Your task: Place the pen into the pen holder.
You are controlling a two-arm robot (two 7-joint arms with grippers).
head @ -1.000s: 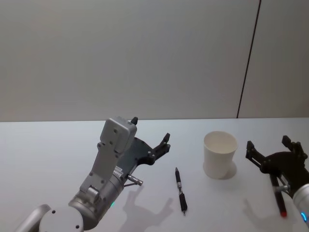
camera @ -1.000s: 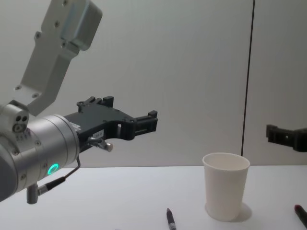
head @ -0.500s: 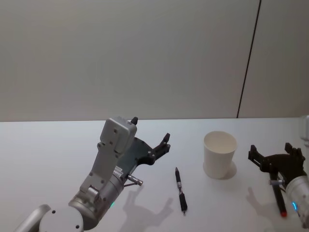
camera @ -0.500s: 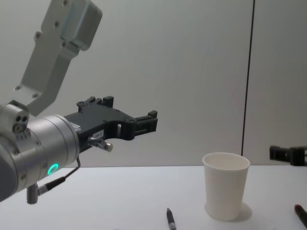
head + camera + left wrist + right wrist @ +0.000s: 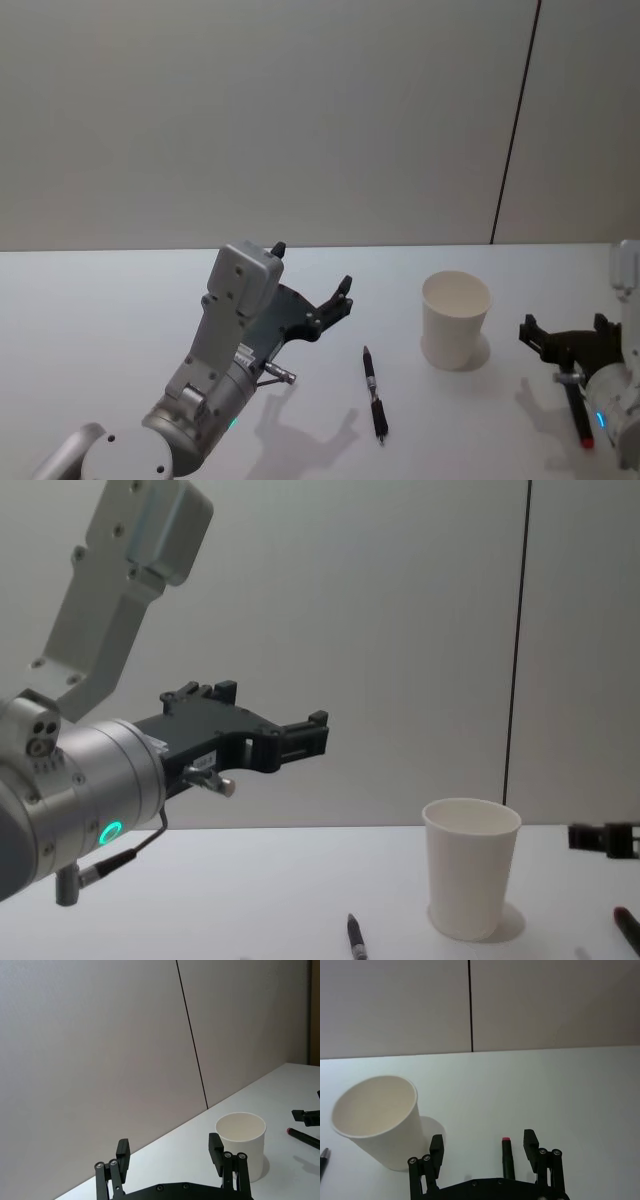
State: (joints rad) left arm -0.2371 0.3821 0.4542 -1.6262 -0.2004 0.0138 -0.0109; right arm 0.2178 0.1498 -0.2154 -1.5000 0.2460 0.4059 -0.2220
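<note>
White tabletop [image 5: 100, 300] below grey wall [image 5: 250, 120] with dark seam [image 5: 515, 120]. One paper cup [image 5: 456, 320] right of centre, black pen [image 5: 373, 394] lower centre, red-tipped pen [image 5: 578, 415] lower right. My left gripper [image 5: 312, 266], centre-left, and right gripper [image 5: 563, 325], lower right: both spread wide.

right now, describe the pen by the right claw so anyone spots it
On the white table, look right of the paper cup, below the open right claw. The dark pen there has a red end, unlike the black-and-silver pen left of the cup.
</note>
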